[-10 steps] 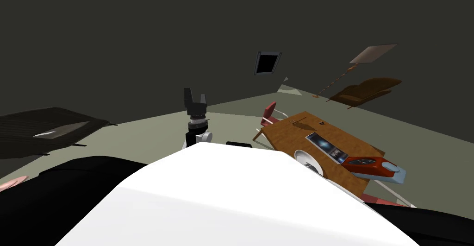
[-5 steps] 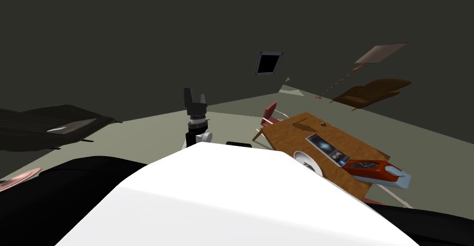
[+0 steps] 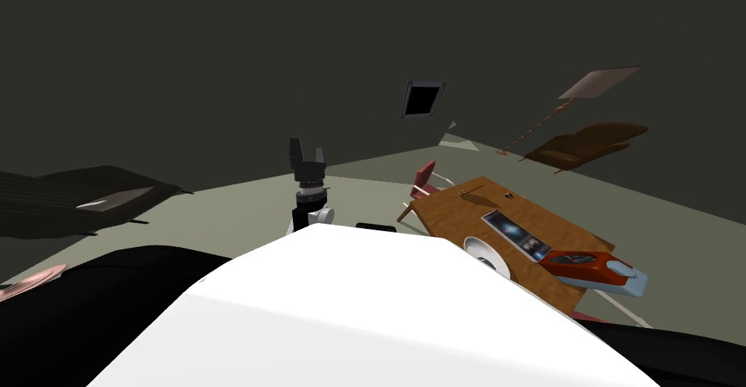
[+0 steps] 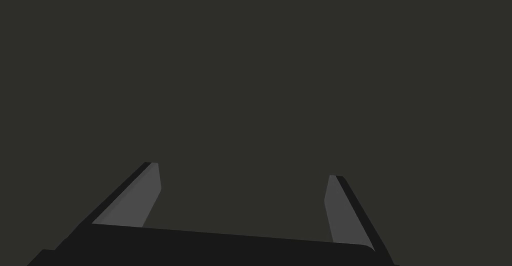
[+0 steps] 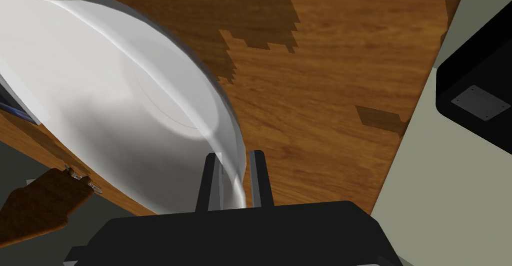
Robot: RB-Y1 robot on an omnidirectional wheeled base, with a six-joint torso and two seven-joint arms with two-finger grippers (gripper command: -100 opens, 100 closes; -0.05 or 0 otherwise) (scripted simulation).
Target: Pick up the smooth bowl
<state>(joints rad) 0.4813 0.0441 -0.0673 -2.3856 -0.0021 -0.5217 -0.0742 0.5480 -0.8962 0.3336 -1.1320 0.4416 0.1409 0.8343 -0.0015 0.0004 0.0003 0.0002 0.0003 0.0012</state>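
As right pincer (image 5: 235, 154) grips one bowl (image 5: 100, 102), one table (image 5: 325, 102) beneath

smooth bowl (image 5: 125, 102): plain white, glossy, shallow, open side facing up, lying at wood table (image 5: 325, 102) edge; right gripper (image 5: 235, 159) fingers pinching its rim from in/out sides.
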